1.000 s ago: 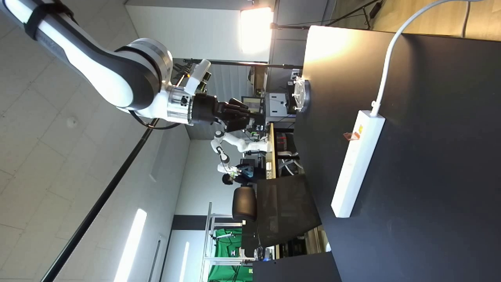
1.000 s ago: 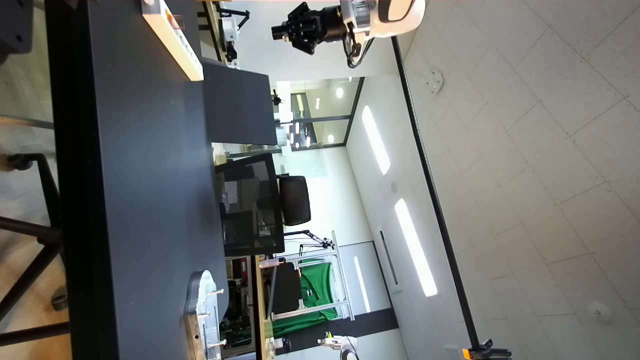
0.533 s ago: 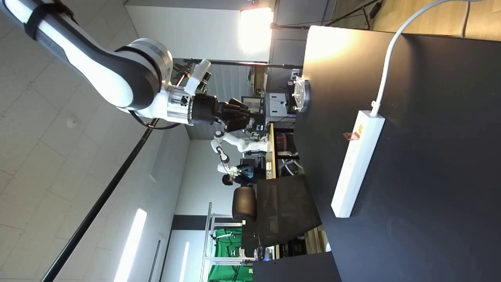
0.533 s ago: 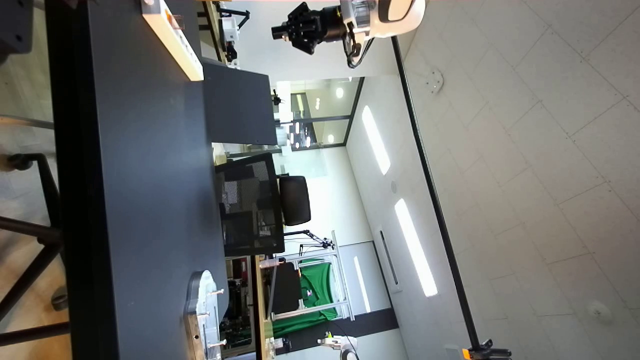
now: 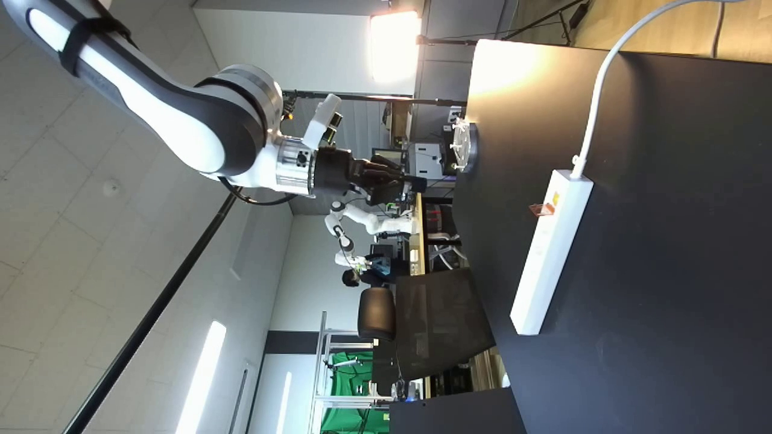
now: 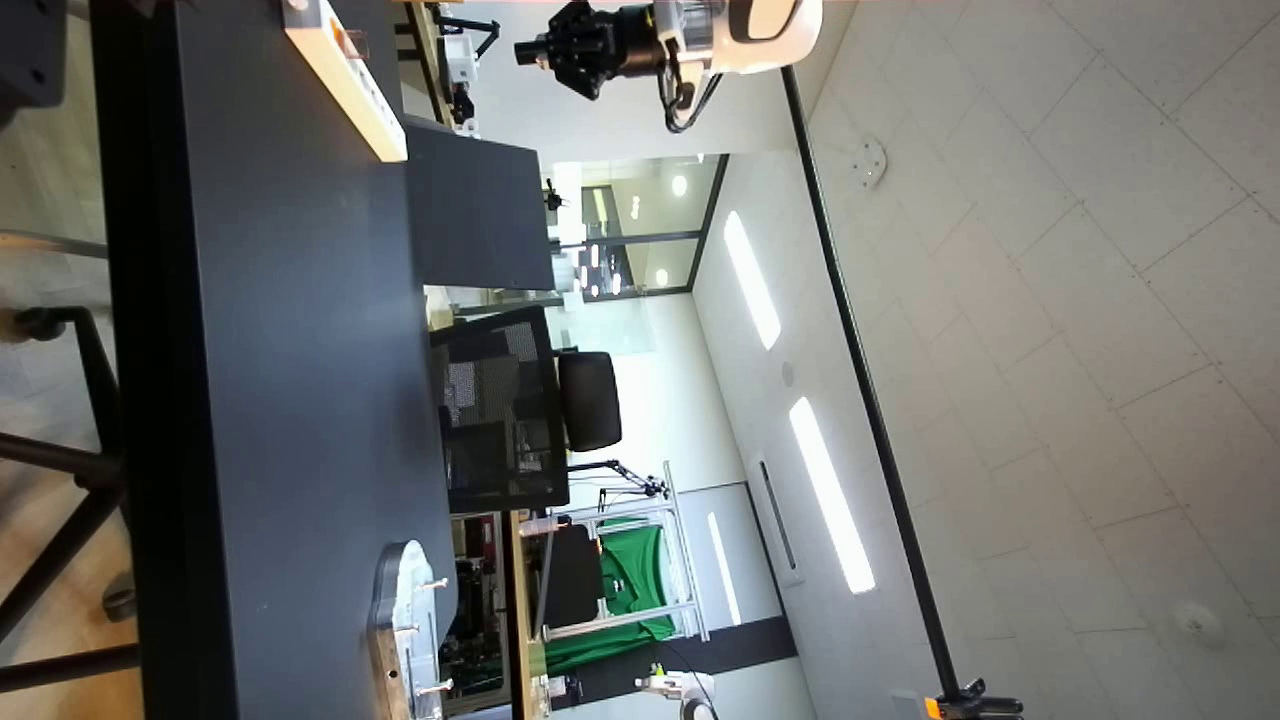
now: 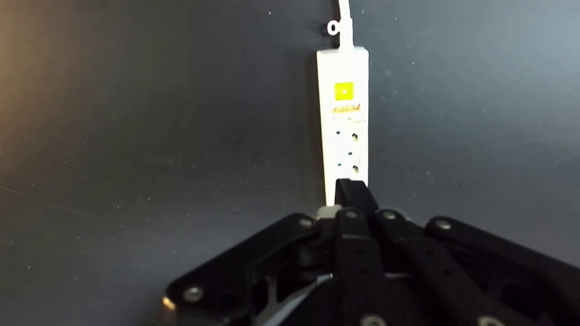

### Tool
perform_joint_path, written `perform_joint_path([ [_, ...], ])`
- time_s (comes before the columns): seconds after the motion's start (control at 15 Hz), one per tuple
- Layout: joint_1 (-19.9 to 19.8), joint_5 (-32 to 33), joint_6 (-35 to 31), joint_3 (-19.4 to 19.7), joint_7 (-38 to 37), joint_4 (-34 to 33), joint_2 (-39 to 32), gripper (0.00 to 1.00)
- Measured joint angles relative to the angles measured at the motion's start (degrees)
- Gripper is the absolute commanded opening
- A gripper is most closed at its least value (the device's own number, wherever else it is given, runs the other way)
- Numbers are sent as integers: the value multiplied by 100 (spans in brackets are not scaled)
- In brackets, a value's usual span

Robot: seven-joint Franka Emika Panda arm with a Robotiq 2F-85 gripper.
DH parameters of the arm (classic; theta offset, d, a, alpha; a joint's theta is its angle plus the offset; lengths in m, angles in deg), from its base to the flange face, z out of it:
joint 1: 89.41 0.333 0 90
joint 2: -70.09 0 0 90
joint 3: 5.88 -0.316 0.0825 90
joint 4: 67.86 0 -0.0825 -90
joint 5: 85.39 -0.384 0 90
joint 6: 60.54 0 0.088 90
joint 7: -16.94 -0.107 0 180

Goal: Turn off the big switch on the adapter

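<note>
The adapter (image 5: 552,253) looks like smooth, hard plastic with a little shine, and its cord (image 5: 594,102) looks smooth and rubbery. The small piece (image 5: 541,210) standing up on the adapter is see-through. The table (image 5: 663,271) looks dull, with a shine near the lamp (image 5: 395,45) and a few thin scratches. The robot arm (image 5: 181,132) looks smooth and glossy, with a shiny metal ring (image 5: 294,166). The gripper (image 7: 355,194) is mostly dull, but its screws (image 7: 193,294) are bright metal. Behind, I see a mesh chair back (image 6: 490,400) and crinkly green cloth (image 6: 635,565). The floor (image 5: 675,30) looks like wood.
</note>
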Motion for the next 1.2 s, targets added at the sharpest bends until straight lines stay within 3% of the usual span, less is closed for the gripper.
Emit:
perform_joint_path([
  [0.6, -3, -451, -197, -60, 271, 60, -753, 0],
  [1.0, -127, -1366, -674, -372, 1177, 94, -1252, 0],
  [1.2, -183, -1454, -951, -493, 1365, 92, -1501, 0],
])
